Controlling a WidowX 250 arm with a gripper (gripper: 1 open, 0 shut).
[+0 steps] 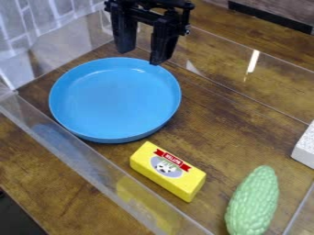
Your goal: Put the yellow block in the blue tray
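Note:
The yellow block (168,170), a small box with a red label strip and a round whitish picture on top, lies on the wooden table just below and right of the blue tray (76,115). That tray is a wide round shallow plate and nothing lies in it. My gripper (142,48) hangs pointing down above the tray's far rim, its two black fingers (125,37) apart and nothing between them. It is well away from the block.
A bumpy green gourd-shaped thing (254,212) lies at the lower right beside the block. A white object (306,145) shows at the right edge. Clear glass-like walls (50,37) border the table on the left and front.

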